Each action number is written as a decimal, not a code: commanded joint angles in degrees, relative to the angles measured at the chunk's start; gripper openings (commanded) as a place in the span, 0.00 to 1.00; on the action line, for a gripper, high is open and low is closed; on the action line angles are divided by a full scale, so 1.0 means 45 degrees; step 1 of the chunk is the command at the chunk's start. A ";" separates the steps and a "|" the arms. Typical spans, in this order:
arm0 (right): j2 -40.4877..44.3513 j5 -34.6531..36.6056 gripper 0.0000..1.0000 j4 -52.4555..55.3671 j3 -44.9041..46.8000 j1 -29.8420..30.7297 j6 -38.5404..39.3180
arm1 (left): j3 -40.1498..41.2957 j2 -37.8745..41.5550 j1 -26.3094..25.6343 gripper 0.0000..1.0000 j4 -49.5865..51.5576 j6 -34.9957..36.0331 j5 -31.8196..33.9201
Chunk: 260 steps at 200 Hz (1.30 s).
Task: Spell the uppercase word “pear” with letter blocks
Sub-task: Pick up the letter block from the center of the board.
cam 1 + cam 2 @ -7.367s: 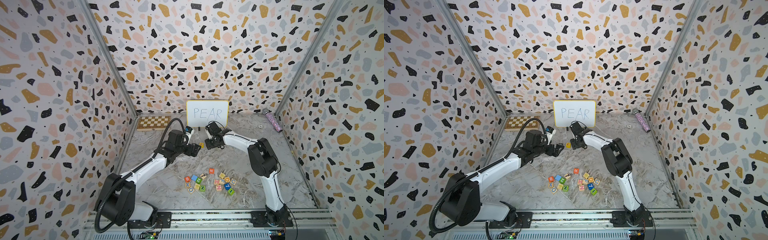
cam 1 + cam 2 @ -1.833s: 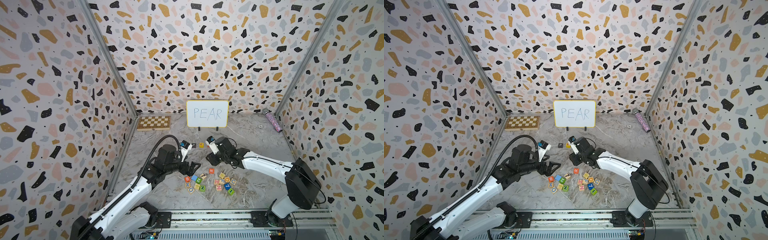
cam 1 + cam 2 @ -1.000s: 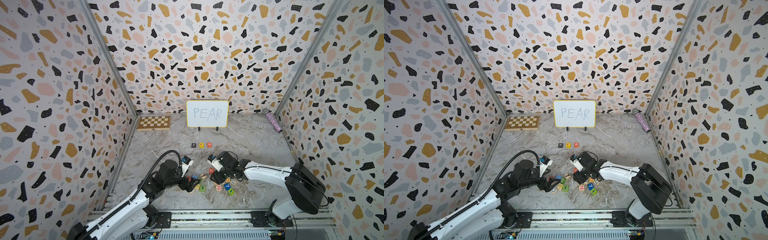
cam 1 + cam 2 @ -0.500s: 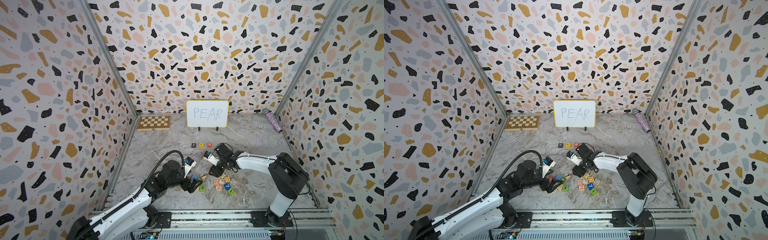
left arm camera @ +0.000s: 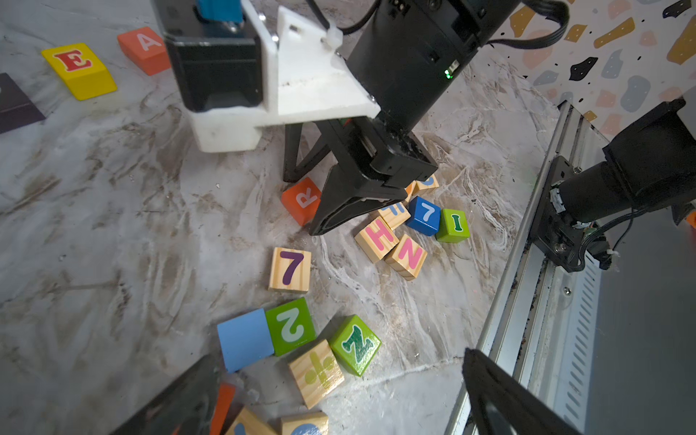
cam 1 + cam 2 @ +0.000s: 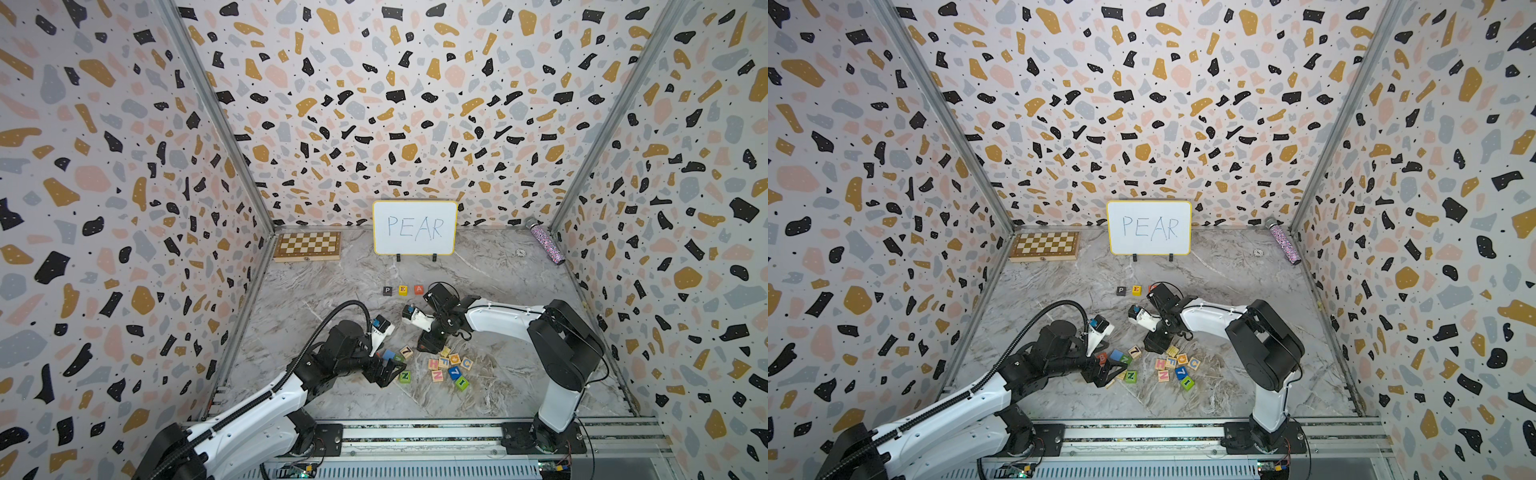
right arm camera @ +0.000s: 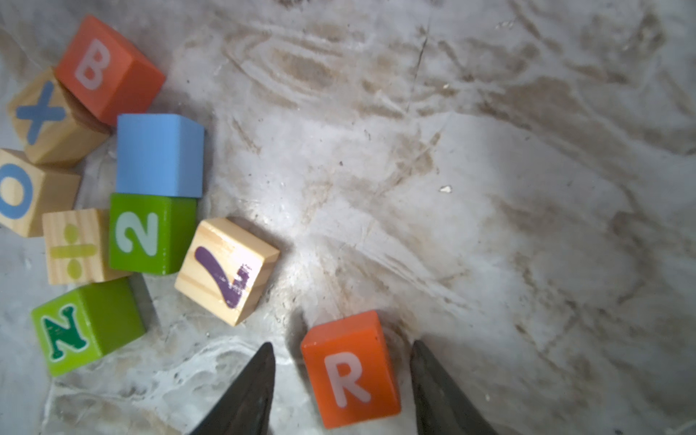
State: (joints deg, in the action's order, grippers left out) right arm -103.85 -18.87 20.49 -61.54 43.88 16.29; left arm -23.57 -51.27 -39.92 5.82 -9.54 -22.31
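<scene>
A black P block point(image 6: 387, 290), a yellow E block point(image 6: 402, 289) and an orange-red A block point(image 6: 418, 289) stand in a row in front of the whiteboard. The orange-red R block point(image 7: 350, 371) lies on the table between the fingers of my right gripper point(image 7: 342, 343), which is open with a gap on each side of the block. That R block point(image 5: 303, 199) also shows under the right gripper in the left wrist view. My left gripper point(image 6: 384, 374) hangs wide open and holds nothing, low over the left group of loose blocks.
Loose blocks lie in two groups: B, X, O, 2, a blue one and a green Z point(image 6: 404, 376) on the left, H, N, 7 and I point(image 6: 446, 368) on the right. At the back stand a whiteboard point(image 6: 414, 227), a chessboard point(image 6: 307, 246) and a bottle point(image 6: 546, 244).
The right arm's gripper has moved from the row of blocks to the R block, its jaws now on either side of it. The left arm has moved from the row to the left group of loose blocks, its gripper coming lower.
</scene>
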 commanded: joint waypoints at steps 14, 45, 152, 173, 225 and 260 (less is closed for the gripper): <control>-0.0084 -0.0251 0.54 0.1235 -0.0397 0.0236 0.0418 | 0.0024 -0.0151 -0.0074 0.99 -0.0513 0.0309 -0.0307; 0.0097 -0.0092 0.52 0.1382 -0.0356 0.0479 0.0440 | -0.0052 -0.0279 -0.0073 0.99 -0.0474 0.0288 -0.0364; -0.0494 0.1136 0.45 0.1225 -0.0622 0.0984 -0.0312 | -0.0180 -0.0628 -0.0074 0.99 -0.0427 0.0277 -0.0208; -0.0544 0.1253 0.44 0.1262 -0.0641 0.1085 -0.0361 | -0.0269 -0.0744 -0.0073 0.99 -0.0338 0.0285 -0.0186; -0.0181 0.1358 0.19 0.1161 -0.0545 0.1051 -0.0355 | -0.0099 -0.0388 -0.0074 0.99 -0.0375 0.0289 -0.0013; 0.0804 0.1269 0.10 0.0501 -0.0220 0.0871 -0.0404 | -0.0084 -0.0337 -0.0064 0.99 -0.0567 0.0430 0.0241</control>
State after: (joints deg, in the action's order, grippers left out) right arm -104.60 -13.63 23.33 -63.70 48.45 15.07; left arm -23.57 -53.60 -39.94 5.63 -8.80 -22.52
